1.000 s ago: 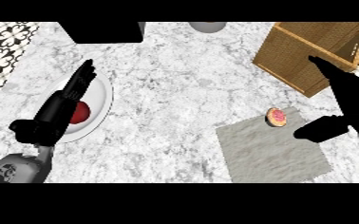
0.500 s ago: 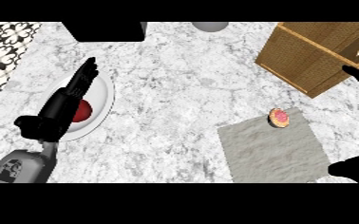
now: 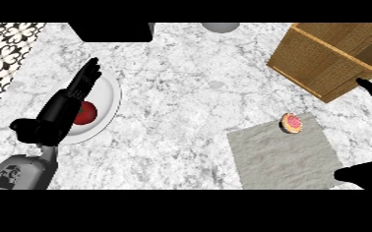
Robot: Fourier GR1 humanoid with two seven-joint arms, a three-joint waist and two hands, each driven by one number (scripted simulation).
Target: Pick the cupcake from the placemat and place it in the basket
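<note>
The right hand (image 3: 355, 175) is now seen only in small part at the right edge, where a second ago it was spread out just right of the cupcake (image 3: 293, 123), over the placemat's (image 3: 287, 152) right side. A dark part is left at the placemat's lower right corner, and a fingertip shows above it, below the basket (image 3: 323, 59). More of the placemat's right side is thereby uncovered. The left hand (image 3: 62, 110) is shifted very slightly over the plate (image 3: 109, 103).
</note>
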